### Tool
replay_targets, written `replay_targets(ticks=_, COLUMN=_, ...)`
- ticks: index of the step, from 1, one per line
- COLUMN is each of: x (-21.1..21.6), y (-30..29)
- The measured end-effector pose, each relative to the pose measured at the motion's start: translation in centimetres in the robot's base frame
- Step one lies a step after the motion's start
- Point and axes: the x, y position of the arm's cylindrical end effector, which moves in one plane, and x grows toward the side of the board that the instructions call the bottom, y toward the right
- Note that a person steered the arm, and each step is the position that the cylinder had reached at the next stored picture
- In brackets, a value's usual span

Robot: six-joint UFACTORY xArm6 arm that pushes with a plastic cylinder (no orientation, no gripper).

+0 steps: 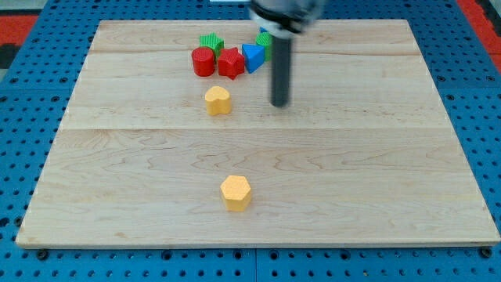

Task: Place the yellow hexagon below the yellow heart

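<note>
Blocks first, since that's what you care about: your yellow hexagon is sitting low on the wooden board, a bit left of the middle and not far from the view's bottom edge. The yellow heart is well above it in the view, slightly to the left, so the hexagon already lies below the heart but well apart from it, with bare wood between them.

You've got no fingers on this rig, so nothing is grasped or clenched. It's just the dark rod, and my tip is down on the board at about the heart's height, off to the heart's right with a clear gap. It isn't touching any block. The hexagon is far from the tip, toward the view's bottom and a little left.

Up by the view's top there's a tight cluster: a red cylinder, a red star-like block beside it, a blue triangle on the right, and a green block behind them. Another green block peeks out by the rod, mostly hidden, so you can't make out its shape.
</note>
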Motion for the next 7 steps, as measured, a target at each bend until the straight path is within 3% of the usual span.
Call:
replay_targets(ticks=1, x=11.6, y=1.0)
replay_targets(ticks=2, x=14.1, y=-7.3)
replay_targets(ticks=4, x=14.3, y=-12.5)
replay_targets(ticks=7, x=11.0, y=-18.9)
